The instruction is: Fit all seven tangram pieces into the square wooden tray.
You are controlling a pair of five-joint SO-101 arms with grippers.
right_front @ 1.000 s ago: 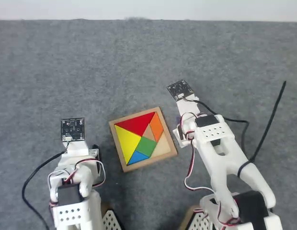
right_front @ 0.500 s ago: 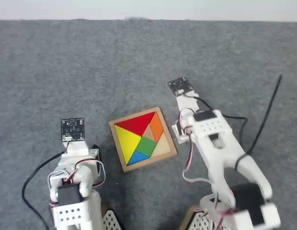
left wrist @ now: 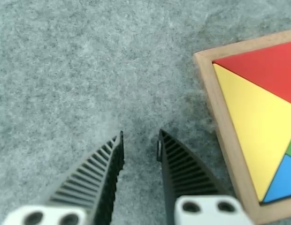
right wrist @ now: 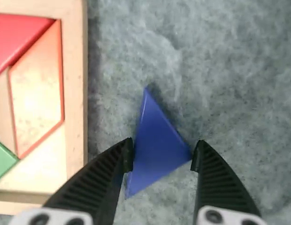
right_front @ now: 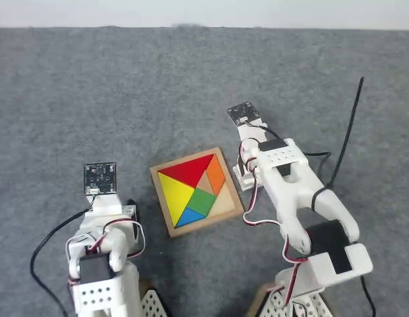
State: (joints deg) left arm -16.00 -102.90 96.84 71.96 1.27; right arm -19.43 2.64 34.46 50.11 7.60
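Observation:
The square wooden tray (right_front: 235,198) lies tilted between the arms. It holds a red triangle (right_front: 188,170), a yellow triangle (right_front: 174,193), an orange parallelogram (right_front: 217,175), a green square (right_front: 203,200) and a small blue triangle (right_front: 189,216). My right gripper (right wrist: 162,147) is just beyond the tray's right rim (right wrist: 74,70), shut on a darker blue triangle (right wrist: 157,147) that rests on the carpet, one finger against each side. My left gripper (left wrist: 140,138) hovers over bare carpet left of the tray (left wrist: 220,122), fingers slightly apart with nothing between them.
Grey carpet covers the whole table, with wide free room behind and to both sides of the tray. A bare wooden patch (right_front: 223,204) shows in the tray's near right corner. A black cable (right_front: 346,142) trails from the right arm.
The right arm's elbow and upper links swung forward and leftward, and its wrist shifted slightly away from the base. The left arm and the tray stayed still.

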